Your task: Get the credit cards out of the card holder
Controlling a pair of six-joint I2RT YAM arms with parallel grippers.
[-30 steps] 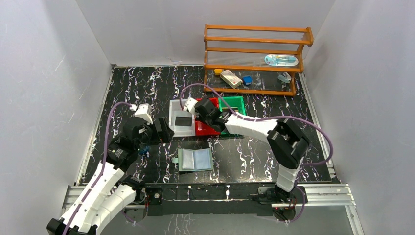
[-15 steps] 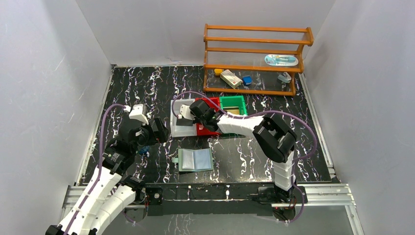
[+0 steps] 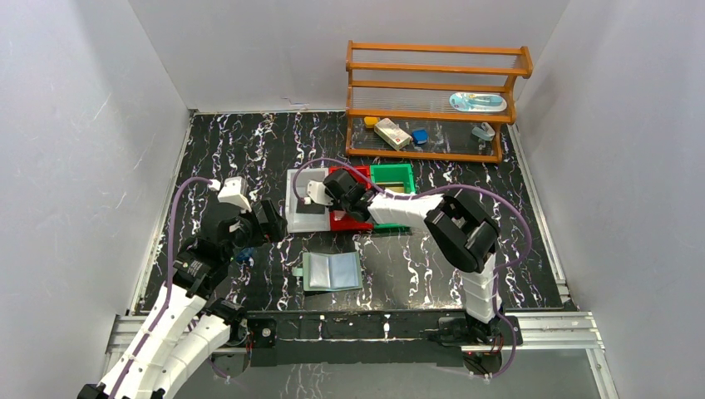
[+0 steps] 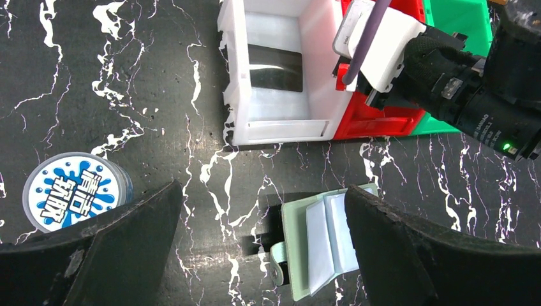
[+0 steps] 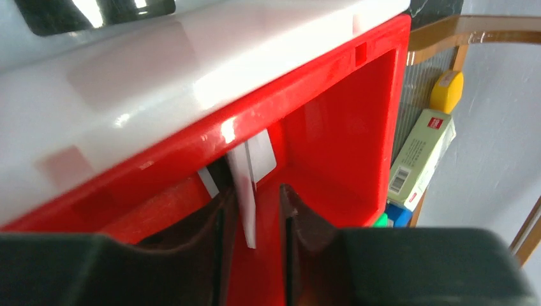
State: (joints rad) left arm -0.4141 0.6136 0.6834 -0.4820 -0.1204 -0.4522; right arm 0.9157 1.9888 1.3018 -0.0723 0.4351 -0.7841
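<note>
Top: holder lies open on the worktop, near edge. Left wrist: left tool wide open, empty; black card lies in white bin. Right wrist: right tool slightly parted, pale card standing loose between, inside red bin.

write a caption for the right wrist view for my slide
Right gripper over the red bin, a pale card on edge between its slightly parted jaws, white bin alongside.

Red bin touching white bin
</note>
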